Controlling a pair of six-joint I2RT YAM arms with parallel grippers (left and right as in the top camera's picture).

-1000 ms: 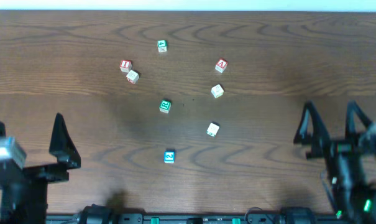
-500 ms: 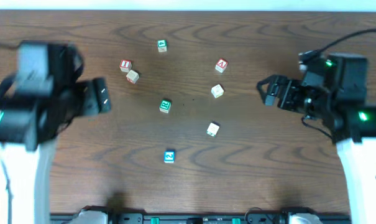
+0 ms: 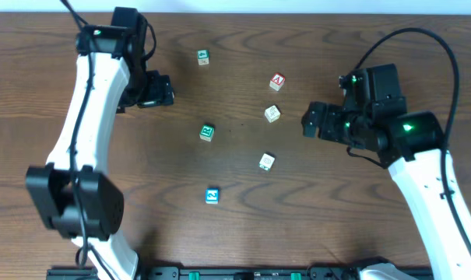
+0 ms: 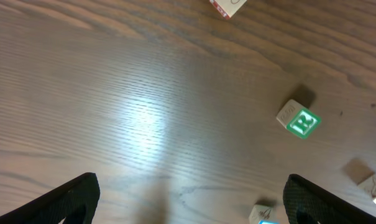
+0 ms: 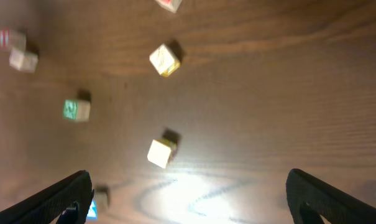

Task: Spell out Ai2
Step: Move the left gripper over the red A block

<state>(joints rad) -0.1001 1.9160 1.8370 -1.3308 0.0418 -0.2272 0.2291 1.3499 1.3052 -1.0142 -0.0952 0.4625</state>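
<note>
Small letter blocks lie scattered on the wooden table. The red "A" block (image 3: 277, 81) sits at the back right, and a green block marked "R" (image 3: 207, 133) is in the middle. In the right wrist view a red-marked block (image 5: 10, 38) lies far left beside a plain one (image 5: 23, 60); the left arm hides both in the overhead view. My left gripper (image 3: 151, 89) hovers open and empty over that spot. My right gripper (image 3: 313, 120) is open and empty, to the right of the blocks. The green block also shows in the left wrist view (image 4: 298, 120).
Other blocks: a green one (image 3: 202, 56) at the back, a yellowish one (image 3: 272, 113) below the "A", a white one (image 3: 267, 162) and a blue one (image 3: 212, 195) nearer the front. The table's far edge (image 3: 297, 13) runs along the top.
Both arms have come down and reached out over the table, the left one to the back left over the red block, the right one towards the blocks from the right.
</note>
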